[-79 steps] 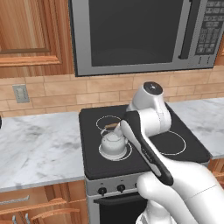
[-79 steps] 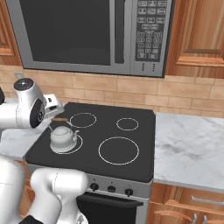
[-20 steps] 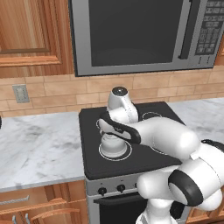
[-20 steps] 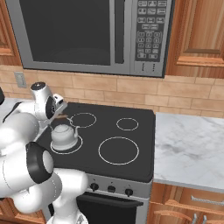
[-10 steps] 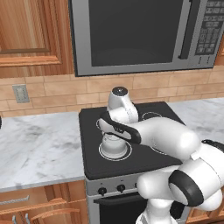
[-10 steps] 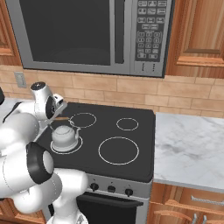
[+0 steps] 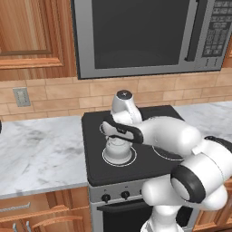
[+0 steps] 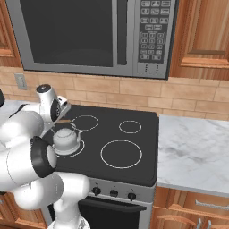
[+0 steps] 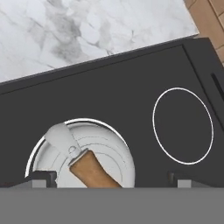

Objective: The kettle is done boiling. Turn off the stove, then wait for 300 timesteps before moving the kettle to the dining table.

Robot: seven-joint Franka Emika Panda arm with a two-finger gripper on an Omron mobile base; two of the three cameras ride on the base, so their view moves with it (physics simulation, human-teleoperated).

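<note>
The kettle (image 7: 118,148) (image 8: 66,138), small and silvery-white, sits on the front-left burner of the black glass stove (image 7: 136,174) (image 8: 147,167). My gripper (image 7: 116,138) (image 8: 60,124) hangs straight over it, pointing down, and hides its lid in the left base view. In the hand view the kettle (image 9: 103,151) lies just below my open gripper (image 9: 111,178). Its brown wooden handle bar (image 9: 89,168) runs up between the two dark fingertips (image 9: 41,177), which stand wide apart and touch nothing. The stove's black knobs (image 7: 106,197) (image 8: 114,192) line the steel front panel. The dining table is out of view.
A steel microwave (image 7: 140,34) (image 8: 85,31) hangs over the stove, close above my arm. Marble counters flank the stove on the left (image 7: 41,149) and right (image 8: 192,152). A wall outlet (image 7: 21,96) sits on the brick backsplash. The other burners (image 8: 121,154) are bare.
Since four seconds ago the arm has swung left and its hand has settled directly over the kettle. Over the last second the arm has moved only a little.
</note>
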